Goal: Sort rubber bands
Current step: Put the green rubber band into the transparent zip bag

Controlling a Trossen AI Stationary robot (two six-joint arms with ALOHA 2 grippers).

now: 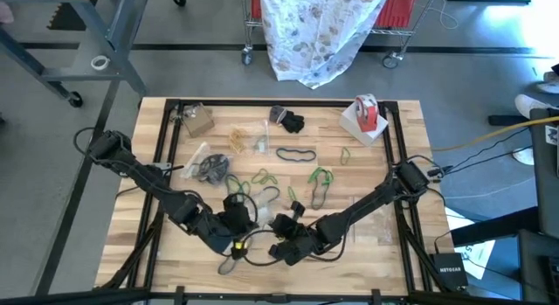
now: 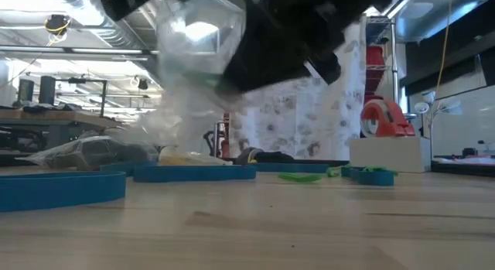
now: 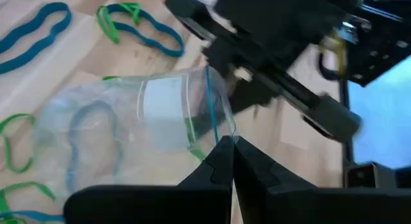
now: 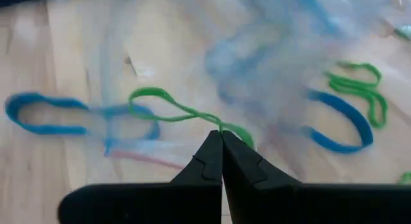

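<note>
A clear plastic bag (image 3: 128,128) with a blue zip line is held up over the table's near middle, with a teal-blue band on the table seen through it. My left gripper (image 3: 230,142) is shut on its mouth. My right gripper (image 4: 221,135), just to the right (image 1: 284,228), is shut on a green rubber band (image 4: 160,99) in front of the bag's mouth. More teal-blue and green bands (image 1: 319,178) lie loose on the wood. A black band (image 1: 295,154) and tan ones (image 1: 238,137) lie farther back. My left gripper pinches the rim of the bag's open mouth (image 3: 218,124) between its two fingers, next to the blue zip line. The bag is raised off the table and spreads away from the fingers, its mouth gaping. My right gripper pinches the green band at one end (image 4: 226,129) between its fingertips. The band's free loop (image 4: 144,95) stretches away from the fingers, slack, by the clear plastic; whether it is inside the bag I cannot tell.
A red-and-white tape roll (image 1: 367,113) sits on a white box at the far right. Another clear bag with dark bands (image 1: 208,167) lies at the left, and a black object (image 1: 290,121) at the far middle. Black frame rails (image 1: 395,156) run along the table's sides.
</note>
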